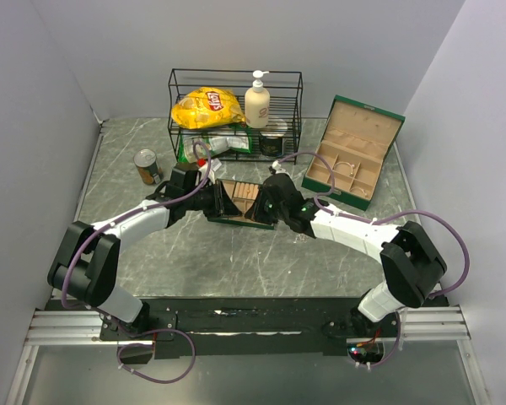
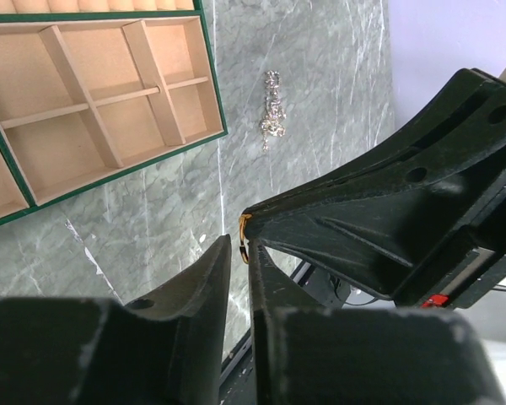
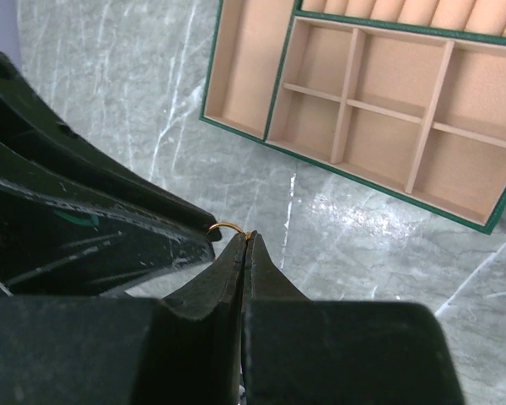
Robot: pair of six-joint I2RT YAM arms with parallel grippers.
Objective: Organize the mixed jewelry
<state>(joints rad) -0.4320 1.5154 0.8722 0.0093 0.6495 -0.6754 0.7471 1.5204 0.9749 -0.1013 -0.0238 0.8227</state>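
The right pincer (image 3: pixel 246 243) is pressed together on a small gold-coloured wire ring (image 3: pixel 228 225), above the grey marble table (image 3: pixel 110 101). The left pincer (image 2: pixel 240 253) stands nearly closed about the ring; whether it truly pinches, I cannot tell. A fine pale chain (image 2: pixel 271 110) lies on the table.

On my screens I count 2 grippers: 1 left gripper (image 2: pixel 240 246) and 1 right gripper (image 3: pixel 246 240). Jewelry I can make out: 1 gold ring (image 3: pixel 228 225) and 1 chain (image 2: pixel 271 110), with more in the green box. There's 1 tray (image 2: pixel 143 118) and 1 green box (image 1: pixel 354 156). Further back I see 1 rack (image 1: pixel 173 101), 1 chip bag (image 1: pixel 207 107), 1 pump bottle (image 1: pixel 257 103), 1 green packet (image 1: pixel 236 139), 1 dark jar (image 1: pixel 272 143) and 1 can (image 1: pixel 148 166).
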